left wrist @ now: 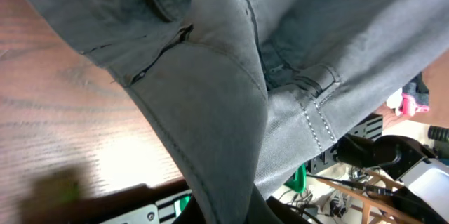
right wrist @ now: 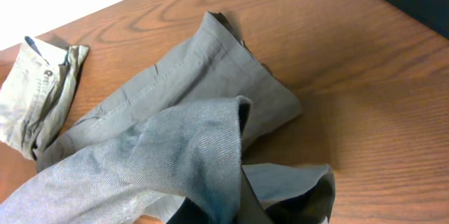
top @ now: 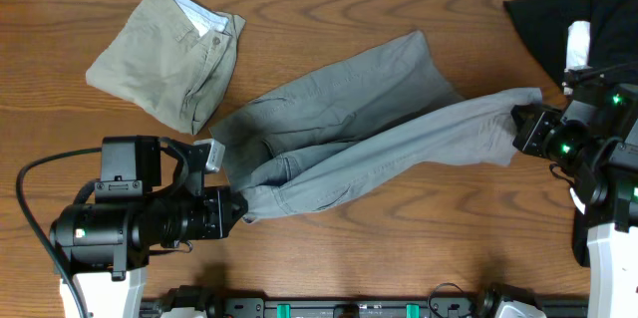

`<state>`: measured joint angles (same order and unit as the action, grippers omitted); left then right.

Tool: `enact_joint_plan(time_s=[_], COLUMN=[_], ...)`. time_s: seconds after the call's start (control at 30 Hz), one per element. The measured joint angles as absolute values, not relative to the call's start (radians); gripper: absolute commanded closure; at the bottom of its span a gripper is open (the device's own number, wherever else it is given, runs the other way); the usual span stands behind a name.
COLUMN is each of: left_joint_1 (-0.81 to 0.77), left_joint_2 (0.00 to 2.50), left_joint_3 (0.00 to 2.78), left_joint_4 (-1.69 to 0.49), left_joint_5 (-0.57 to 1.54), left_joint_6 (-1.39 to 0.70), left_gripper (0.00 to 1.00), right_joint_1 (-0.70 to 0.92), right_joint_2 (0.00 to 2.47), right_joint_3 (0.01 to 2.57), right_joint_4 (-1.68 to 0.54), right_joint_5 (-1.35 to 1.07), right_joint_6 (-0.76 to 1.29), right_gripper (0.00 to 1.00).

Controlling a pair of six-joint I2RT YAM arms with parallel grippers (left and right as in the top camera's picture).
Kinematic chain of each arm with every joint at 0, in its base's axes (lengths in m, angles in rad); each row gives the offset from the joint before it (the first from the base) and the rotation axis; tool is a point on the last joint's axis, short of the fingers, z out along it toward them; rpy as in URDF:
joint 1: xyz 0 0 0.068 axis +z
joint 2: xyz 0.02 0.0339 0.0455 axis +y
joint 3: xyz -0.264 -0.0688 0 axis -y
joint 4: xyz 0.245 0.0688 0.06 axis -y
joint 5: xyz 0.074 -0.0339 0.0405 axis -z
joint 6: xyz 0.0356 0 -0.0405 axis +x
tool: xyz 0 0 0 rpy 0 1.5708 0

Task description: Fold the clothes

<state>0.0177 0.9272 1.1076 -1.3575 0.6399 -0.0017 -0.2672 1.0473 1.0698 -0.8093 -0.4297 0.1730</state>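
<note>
The grey shorts [top: 349,129] lie stretched across the middle of the wooden table, drawn out between both arms. My left gripper [top: 242,210] is shut on their lower left corner, near the waistband. In the left wrist view the grey cloth [left wrist: 224,97] rises straight out of the closed jaws and fills the middle of the frame. My right gripper [top: 518,124] is shut on the far right end of the shorts. In the right wrist view that cloth [right wrist: 182,133] bunches over the fingers. The folded khaki-green shorts [top: 169,54] rest at the back left, apart from both grippers.
A black garment [top: 578,19] with a white piece [top: 578,44] on it lies at the back right, just behind the right arm. The table's front edge [top: 399,293] runs close in front of both arm bases. Bare wood [top: 419,218] shows in front of the grey shorts.
</note>
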Motion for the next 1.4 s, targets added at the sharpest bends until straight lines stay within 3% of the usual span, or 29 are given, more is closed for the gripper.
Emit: enact_joint_plan(time_s=[0.33, 0.47, 0.57, 0.9, 1.0, 1.13, 1.4], left_joint_1=[0.018, 0.018, 0.018, 0.018, 0.018, 0.018, 0.018], left_joint_2=[0.948, 0.972, 0.984, 1.036, 1.050, 1.059, 1.059], left_joint_3=[1.087, 1.087, 1.087, 1.087, 1.087, 1.087, 1.087], left_joint_4=[-1.282, -1.251, -1.238, -1.184, -1.167, -1.159, -1.141], left_joint_5=[0.702, 0.714, 0.727, 0.738, 0.772, 0.809, 0.832], left_joint_6=[-0.005, -0.030, -0.054, -0.057, -0.057, -0.062, -0.047], left_gripper=[0.94, 0.87, 0.94, 0.94, 0.89, 0.94, 0.94], right_joint_1=[-0.270, -0.271, -0.271, -0.271, -0.271, -0.271, -0.271], right_joint_2=[1.103, 1.103, 1.105, 1.105, 1.105, 1.105, 1.105], right_joint_3=[1.070, 1.070, 1.070, 1.070, 1.070, 1.070, 1.070], right_joint_4=[-0.821, -0.826, -0.828, -0.827, -0.826, -0.826, -0.825], right_joint_5=[-0.414, -0.411, -0.411, -0.410, -0.410, -0.405, -0.400], right_joint_6=[0.176, 0.176, 0.176, 0.176, 0.176, 0.176, 0.176], right_gripper=[0.99, 0.99, 0.99, 0.99, 0.99, 0.99, 0.99])
